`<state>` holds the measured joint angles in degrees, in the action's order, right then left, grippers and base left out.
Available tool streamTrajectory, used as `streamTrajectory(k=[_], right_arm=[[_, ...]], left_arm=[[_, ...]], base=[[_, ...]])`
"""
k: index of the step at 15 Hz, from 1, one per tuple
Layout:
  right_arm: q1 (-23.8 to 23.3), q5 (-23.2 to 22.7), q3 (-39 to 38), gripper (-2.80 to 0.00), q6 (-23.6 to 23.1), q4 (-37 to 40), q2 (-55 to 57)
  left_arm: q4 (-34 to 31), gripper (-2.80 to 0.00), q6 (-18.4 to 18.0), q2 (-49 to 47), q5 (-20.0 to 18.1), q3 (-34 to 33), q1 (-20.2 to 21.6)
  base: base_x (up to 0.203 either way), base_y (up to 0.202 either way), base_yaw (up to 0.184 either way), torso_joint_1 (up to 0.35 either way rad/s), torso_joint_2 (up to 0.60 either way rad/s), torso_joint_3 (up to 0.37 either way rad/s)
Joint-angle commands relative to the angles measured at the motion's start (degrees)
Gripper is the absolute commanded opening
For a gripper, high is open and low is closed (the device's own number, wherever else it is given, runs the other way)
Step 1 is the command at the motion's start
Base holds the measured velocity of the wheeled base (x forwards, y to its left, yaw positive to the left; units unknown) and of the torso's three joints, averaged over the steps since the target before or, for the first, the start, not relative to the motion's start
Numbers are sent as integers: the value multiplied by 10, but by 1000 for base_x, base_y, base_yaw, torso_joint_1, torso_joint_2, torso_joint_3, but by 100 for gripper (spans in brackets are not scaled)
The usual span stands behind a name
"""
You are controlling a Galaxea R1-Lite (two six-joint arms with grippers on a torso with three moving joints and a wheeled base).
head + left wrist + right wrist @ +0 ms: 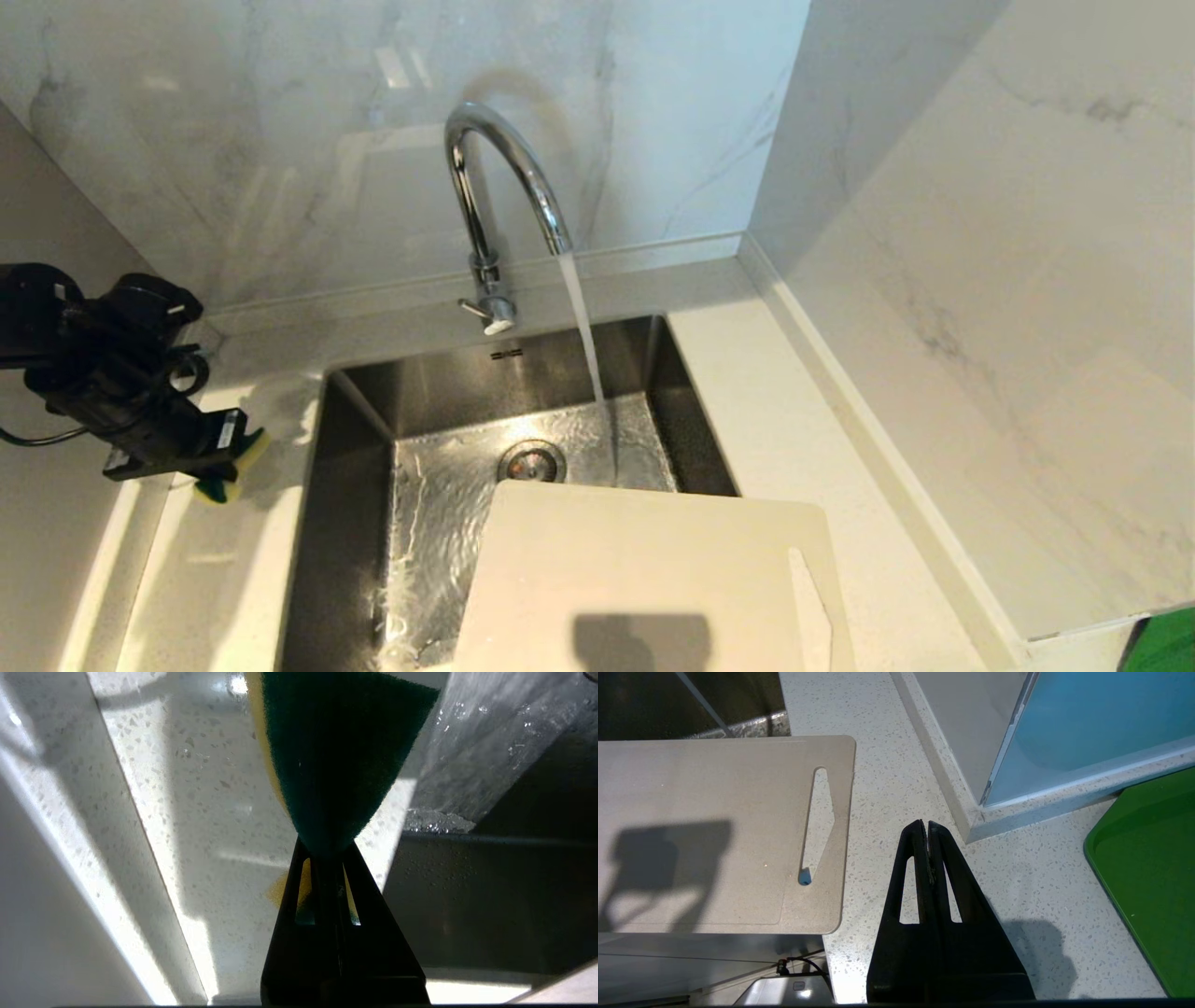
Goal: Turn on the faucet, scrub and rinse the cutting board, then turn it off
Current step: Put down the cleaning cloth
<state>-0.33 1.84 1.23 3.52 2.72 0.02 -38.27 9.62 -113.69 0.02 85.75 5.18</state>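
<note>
With the faucet (495, 177) running into the sink (355, 439), our left pincer (229, 457) clamps a sponge (224, 471) left of it for scrubbing the cutting board (644, 569) bridging the sink's near right edge, while our right pincer (928, 828) idles closed, empty, right of the sink

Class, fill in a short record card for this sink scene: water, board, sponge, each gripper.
Water: running from the faucet into the sink
Cutting board: lying across the sink's right part, not under the stream
Sponge: green and yellow, clamped in the left gripper
Left gripper: above the counter left of the sink
Right gripper: jaws shut, empty, beside the board
</note>
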Motion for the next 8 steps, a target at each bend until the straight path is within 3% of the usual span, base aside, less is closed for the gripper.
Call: streamTrajectory(k=[1,8], right_arm=[[0,0,0,-280,0,0,0],[0,0,0,-280,0,0,0]], left_arm=[[13,-280,0,-17,-2,-6,6],[21,-280,-2,20,-19,-79,20]], base=[[0,0,0,0,0,0],[0,0,0,0,0,0]])
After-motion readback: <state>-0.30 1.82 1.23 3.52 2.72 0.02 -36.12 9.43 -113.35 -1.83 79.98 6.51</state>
